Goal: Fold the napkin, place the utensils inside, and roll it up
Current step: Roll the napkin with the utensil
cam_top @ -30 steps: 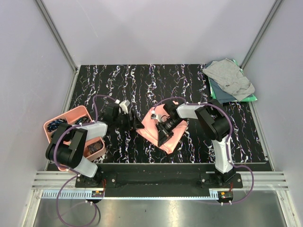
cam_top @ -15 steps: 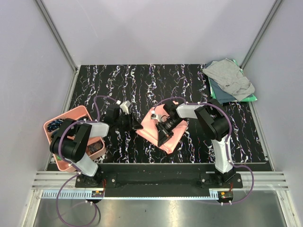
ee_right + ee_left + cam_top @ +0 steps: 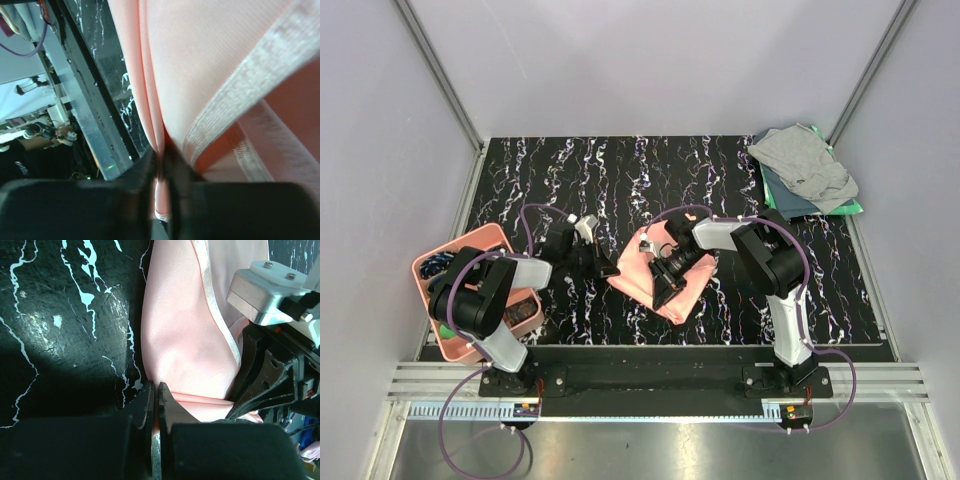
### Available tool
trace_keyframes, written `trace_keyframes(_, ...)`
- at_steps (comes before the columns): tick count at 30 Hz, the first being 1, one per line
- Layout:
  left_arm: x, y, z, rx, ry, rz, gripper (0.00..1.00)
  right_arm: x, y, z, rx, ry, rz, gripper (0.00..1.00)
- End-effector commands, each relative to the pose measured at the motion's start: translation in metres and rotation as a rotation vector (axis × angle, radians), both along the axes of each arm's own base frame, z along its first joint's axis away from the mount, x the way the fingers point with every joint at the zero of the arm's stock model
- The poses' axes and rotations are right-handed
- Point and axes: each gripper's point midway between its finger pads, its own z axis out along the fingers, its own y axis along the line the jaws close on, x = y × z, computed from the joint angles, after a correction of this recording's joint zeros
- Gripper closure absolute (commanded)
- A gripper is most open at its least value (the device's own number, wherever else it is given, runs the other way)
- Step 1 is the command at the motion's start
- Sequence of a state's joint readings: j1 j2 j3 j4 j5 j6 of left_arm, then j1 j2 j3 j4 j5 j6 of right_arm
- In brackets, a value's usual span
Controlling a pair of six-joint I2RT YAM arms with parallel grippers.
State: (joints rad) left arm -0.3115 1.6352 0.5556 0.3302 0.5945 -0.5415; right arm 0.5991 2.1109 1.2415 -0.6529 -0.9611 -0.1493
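Observation:
The salmon-pink napkin lies bunched and partly folded near the middle of the black marbled table. My left gripper is at its left edge. In the left wrist view the jaws are shut, with a thin edge of the napkin pinched between them. My right gripper rests on top of the cloth. In the right wrist view a fold of the napkin runs between its fingers, which stand close together on it. The utensils are out of view.
A pink bin with dark items in it stands at the table's left edge, beside the left arm. A grey cloth lies on a green cloth at the back right corner. Walls enclose the table on three sides.
My left gripper's jaws have come together at the napkin's left edge, and the left arm has shifted slightly. The napkin and the right arm look unchanged.

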Motion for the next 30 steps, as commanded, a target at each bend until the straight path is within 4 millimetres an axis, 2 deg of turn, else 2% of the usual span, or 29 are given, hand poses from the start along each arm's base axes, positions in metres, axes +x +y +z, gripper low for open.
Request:
trace_keyframes(1, 0.002, 0.002, 0.004, 0.012, -0.018, -0.01, 1.0, 0.018, 0.003, 0.025, -0.003, -0.077, -0.035, 0.71)
trace_keyframes(2, 0.004, 0.002, 0.006, 0.019, -0.022, -0.006, 1.0, 0.021, 0.001, 0.032, -0.016, -0.119, -0.046, 0.67)
trace_keyframes(3, 0.003, 0.004, 0.005, 0.028, -0.005, -0.004, 1.0, 0.022, 0.0, 0.038, -0.018, -0.144, -0.052, 0.59)
trace_keyframes(7, 0.007, 0.009, 0.007, 0.067, 0.012, 0.024, 1.0, 0.028, -0.017, 0.059, -0.117, -0.288, -0.128, 0.48)
trace_keyframes(9, 0.008, 0.01, 0.009, 0.079, 0.027, 0.037, 1.0, 0.024, -0.02, 0.062, -0.157, -0.349, -0.133, 0.46)
trace_keyframes(10, 0.008, 0.01, 0.01, 0.08, 0.031, 0.039, 1.0, 0.024, -0.03, 0.061, -0.222, -0.422, -0.149, 0.44)
trace_keyframes(12, 0.009, 0.011, 0.011, 0.088, 0.043, 0.043, 1.0, 0.011, -0.028, 0.06, -0.288, -0.464, -0.158, 0.43)
trace_keyframes(13, 0.009, 0.011, 0.011, 0.09, 0.048, 0.045, 1.0, 0.013, -0.037, 0.057, -0.348, -0.524, -0.177, 0.4)
trace_keyframes(15, 0.009, 0.011, 0.012, 0.094, 0.057, 0.046, 1.0, 0.002, -0.033, 0.057, -0.373, -0.551, -0.176, 0.36)
trace_keyframes(20, 0.011, 0.012, 0.014, 0.103, 0.065, 0.053, 1.0, -0.007, -0.026, 0.051, -0.427, -0.63, -0.157, 0.31)
trace_keyframes(26, 0.011, 0.012, 0.013, 0.106, 0.073, 0.053, 1.0, -0.011, -0.022, 0.035, -0.494, -0.697, -0.101, 0.3)
trace_keyframes(30, 0.012, 0.012, 0.014, 0.106, 0.07, 0.055, 1.0, -0.016, -0.02, 0.023, -0.504, -0.669, -0.055, 0.31)
